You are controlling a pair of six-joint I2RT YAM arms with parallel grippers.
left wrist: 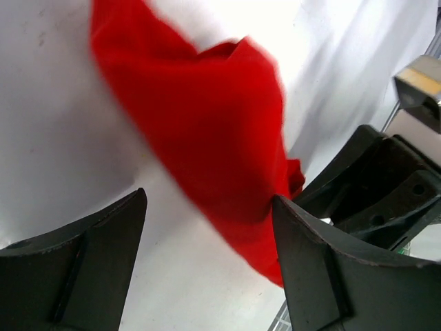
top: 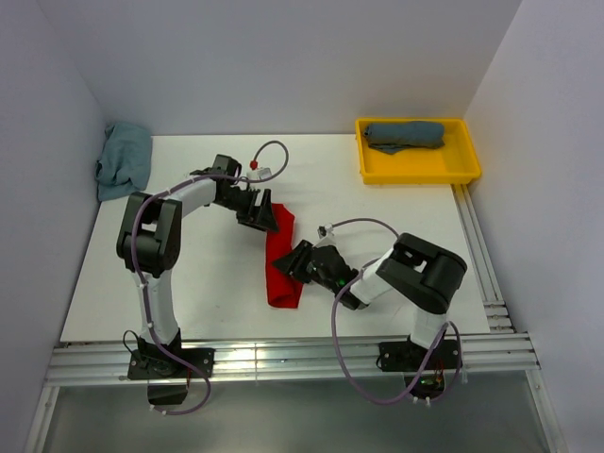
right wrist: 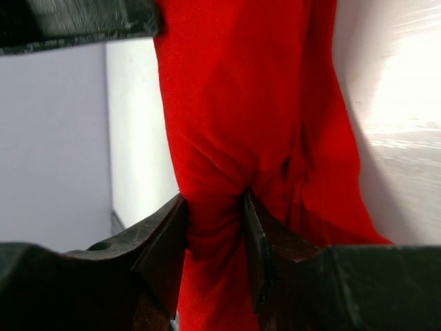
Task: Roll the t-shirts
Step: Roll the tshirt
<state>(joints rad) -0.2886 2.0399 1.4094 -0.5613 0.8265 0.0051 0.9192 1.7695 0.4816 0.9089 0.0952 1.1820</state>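
The red shirt [top: 281, 269] lies folded long and narrow on the middle of the worktop [top: 203, 293], running near to far. The right tool [right wrist: 215, 210] is clenched on a bunch of its cloth, probably to anchor it for rolling. The left tool [top: 260, 217] hovers at the far end, spread wide, grasping nothing. A grey-blue shirt [top: 406, 135] sits in the yellow tray [top: 415, 176] far right, a teal shirt [top: 125, 159] far left. The left wrist view is blurred; the tools cover part of the red cloth

Plain pale walls [top: 283, 57] box in a white table [top: 226, 302].
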